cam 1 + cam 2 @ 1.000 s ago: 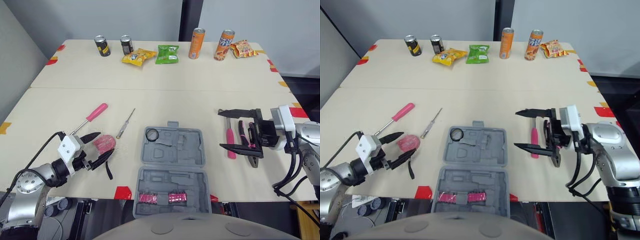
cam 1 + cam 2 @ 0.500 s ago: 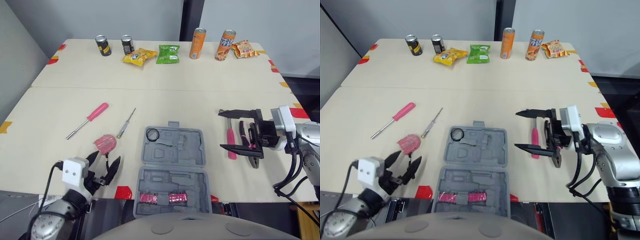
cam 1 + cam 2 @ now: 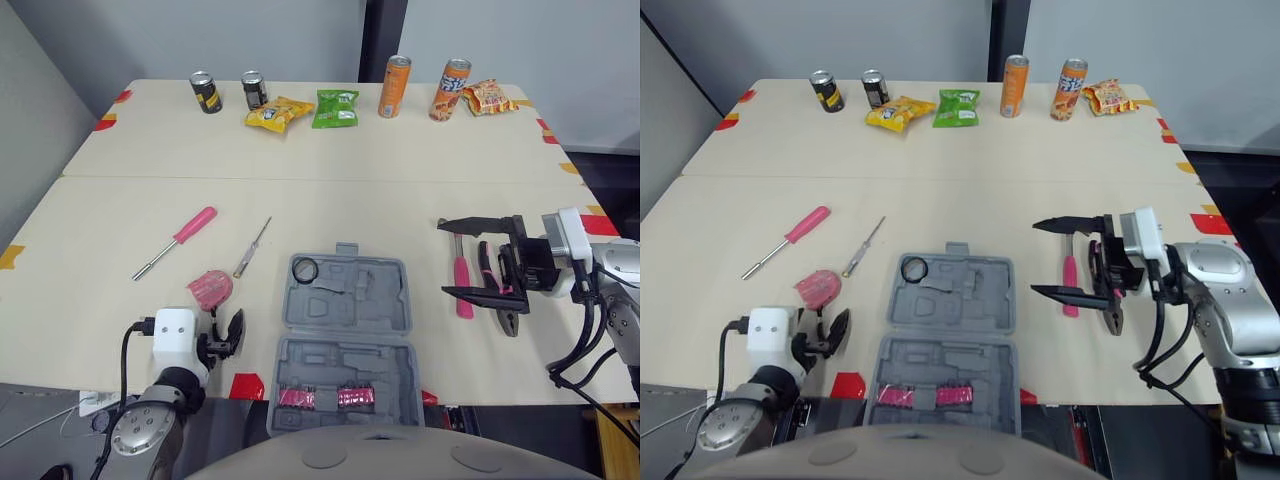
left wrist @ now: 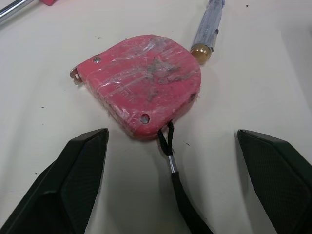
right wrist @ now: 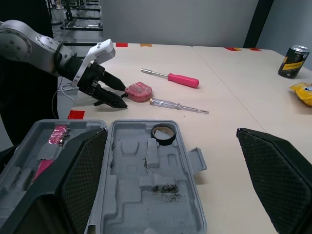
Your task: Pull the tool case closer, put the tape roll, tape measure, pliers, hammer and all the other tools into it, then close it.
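Note:
The grey tool case (image 3: 390,345) lies open at the table's near middle, with the black tape roll (image 3: 305,270) in its far half. Left of it lies the pink tape measure (image 4: 141,90), its black strap trailing toward my left gripper (image 4: 170,139), which is open just on the near side of it and holds nothing. A pink-handled screwdriver (image 3: 180,238) and a thin screwdriver (image 3: 251,247) lie beyond. To the right of the case, my right gripper (image 3: 442,258) is open above the pink-handled hammer (image 3: 461,277) and the pliers (image 3: 503,300).
Several cans (image 3: 393,86) and snack bags (image 3: 335,107) line the table's far edge. Pink pieces (image 3: 312,397) sit in the case's near half. Red tape marks (image 3: 244,385) dot the table's edges. A seam crosses the table behind the tools.
My left arm has swung from the left side to the table's near edge, its gripper drawn back off the tape measure, which stays put. The right arm has hardly moved.

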